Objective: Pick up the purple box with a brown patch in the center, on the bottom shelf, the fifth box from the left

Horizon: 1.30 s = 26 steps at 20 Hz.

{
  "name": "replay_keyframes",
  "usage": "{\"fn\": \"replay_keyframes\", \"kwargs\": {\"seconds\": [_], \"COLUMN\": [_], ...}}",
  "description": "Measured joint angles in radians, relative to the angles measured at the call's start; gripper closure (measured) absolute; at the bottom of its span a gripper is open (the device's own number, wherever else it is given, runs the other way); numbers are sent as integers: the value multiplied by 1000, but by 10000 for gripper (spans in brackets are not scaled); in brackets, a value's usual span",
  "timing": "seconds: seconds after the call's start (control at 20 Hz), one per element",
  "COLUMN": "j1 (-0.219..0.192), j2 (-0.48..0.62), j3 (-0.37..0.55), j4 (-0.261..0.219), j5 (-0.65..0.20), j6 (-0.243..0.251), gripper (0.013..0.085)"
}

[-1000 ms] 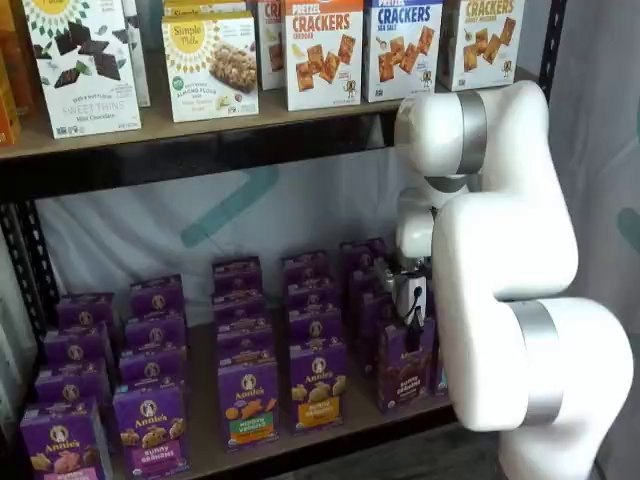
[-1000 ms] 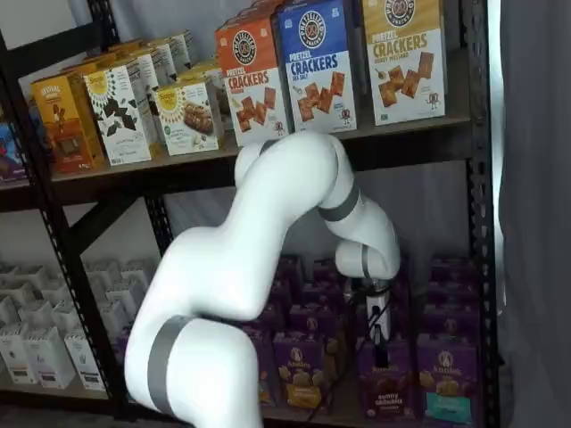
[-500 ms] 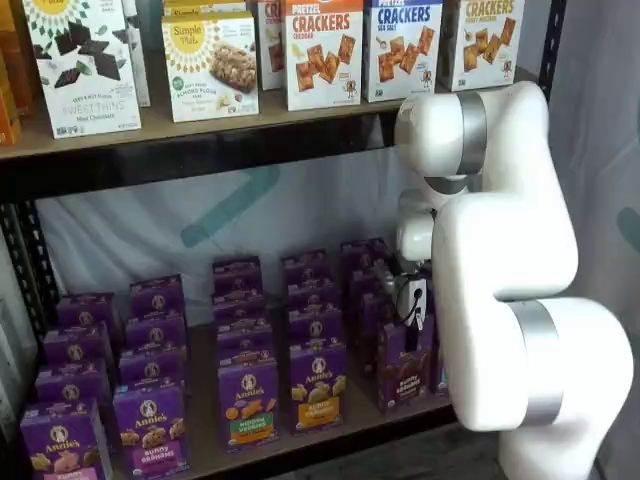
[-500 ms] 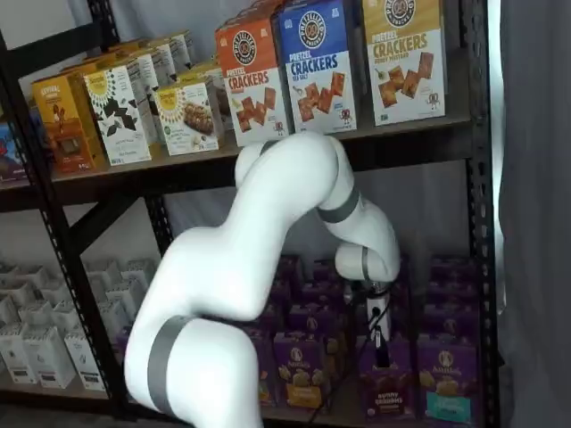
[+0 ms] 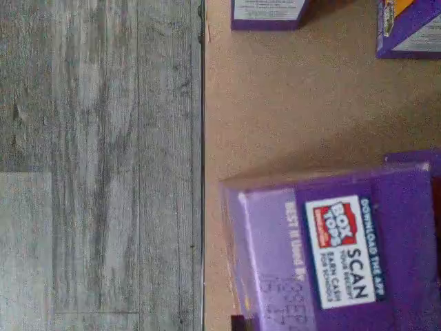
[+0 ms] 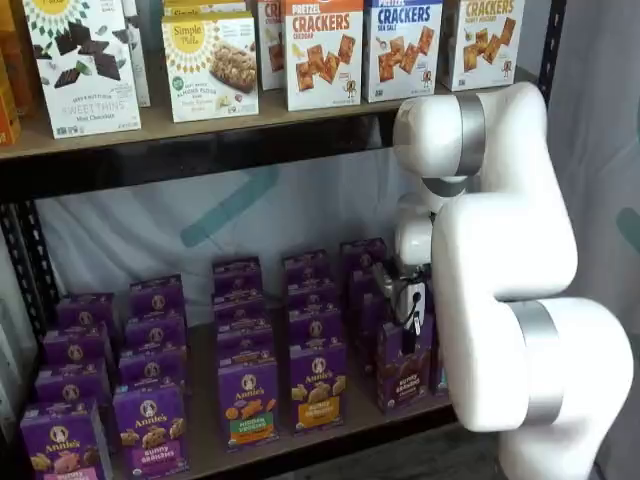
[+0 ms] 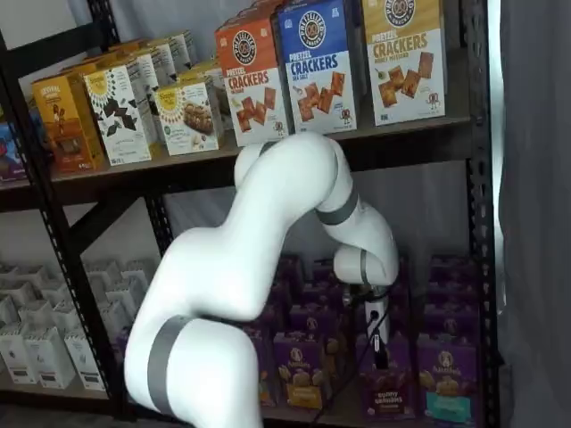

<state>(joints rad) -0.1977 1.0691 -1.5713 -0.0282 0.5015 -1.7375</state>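
The purple box [image 6: 404,378] stands upright at the front of the bottom shelf [image 6: 360,415], showing its white logo and brown patch. It also shows in a shelf view [image 7: 386,397]. My gripper [image 6: 411,322] hangs straight down onto the top of this box, also seen in a shelf view [image 7: 380,349]. Its black fingers show side-on with a cable beside them, so I cannot tell whether they are open or closed. The wrist view looks down on the box's purple top [image 5: 331,255] with a "Box Tops" label, on the brown board [image 5: 289,103].
Rows of similar purple cartons fill the shelf: an orange-patch one [image 6: 318,385] to the left and a teal-label one [image 7: 444,388] to the right. Cracker boxes [image 6: 323,50] stand on the higher board. My white arm [image 6: 500,260] covers the right side. Grey floor [image 5: 103,165] lies past the shelf edge.
My gripper has come down a little closer onto the purple box's top. The box has stayed in its place.
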Motion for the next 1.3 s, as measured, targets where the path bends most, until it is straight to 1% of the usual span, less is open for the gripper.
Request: {"fn": "replay_keyframes", "kwargs": {"seconds": [0.1,0.15,0.2,0.25,0.3,0.35,0.45,0.55,0.8,0.95,1.05,1.2,1.3], "j1": [0,0,0,0,0,0,2,2,0,1,5,21,34], "j2": [-1,-3,-3,-5,-6,-7,-10,-18,-62,-93,-124,-175,-207], "j3": [3,6,8,12,14,17,24,26,80,126,171,253,308], "j4": [-7,-7,-9,-11,-11,-9,4,21,19,31,68,154,190], "j5": [-1,-5,-8,-13,-17,-21,-30,-12,-17,-32,-44,-82,-115], "j6": [5,5,7,10,10,8,-3,-17,-17,-27,-55,-120,-142], "gripper": [530,570,570,610,610,650,650,650,650,650,650,650,650]}}
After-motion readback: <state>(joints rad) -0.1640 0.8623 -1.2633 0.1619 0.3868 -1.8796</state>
